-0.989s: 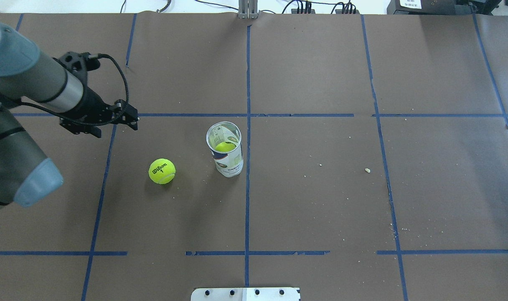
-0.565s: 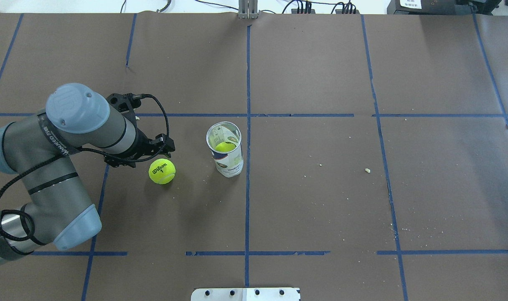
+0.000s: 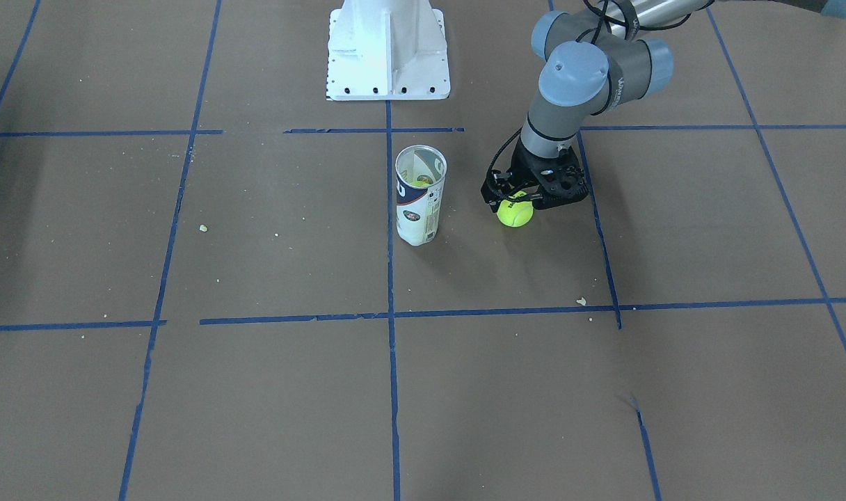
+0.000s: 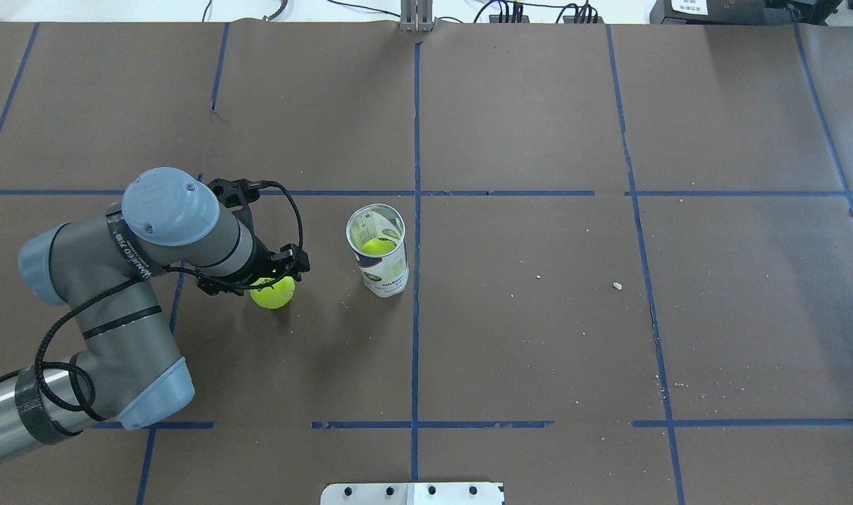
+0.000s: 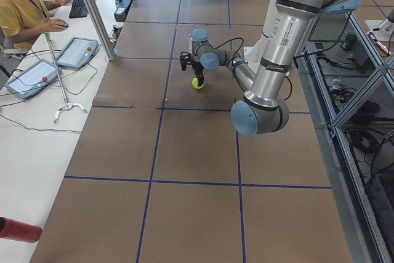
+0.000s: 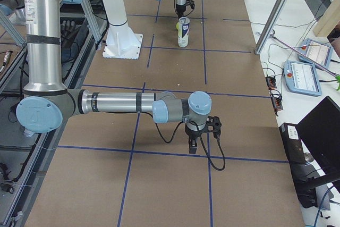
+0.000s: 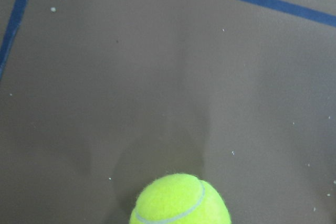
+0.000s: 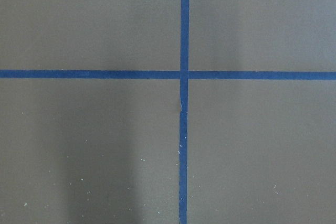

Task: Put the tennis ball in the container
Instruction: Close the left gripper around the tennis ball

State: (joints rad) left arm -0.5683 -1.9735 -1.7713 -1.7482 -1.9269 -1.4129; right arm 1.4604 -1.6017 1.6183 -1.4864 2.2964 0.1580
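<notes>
The left gripper [image 3: 524,195] hangs just over the tennis ball [image 3: 515,213], jaws apart and closed on nothing. They point down at the ball, which suits a grasp from above. The ball rests on the brown table [image 3: 270,390], near the container [image 3: 418,202] but not touching it. In the left wrist view the ball sits at the bottom edge, and the jaws probably need only go down a little before closing. The container stands upright with its mouth open, ready for a drop from above, and 1 other ball [image 4: 378,246] lies inside. The right gripper [image 6: 203,134] is parked well away over bare table; its jaws stand wide open.
</notes>
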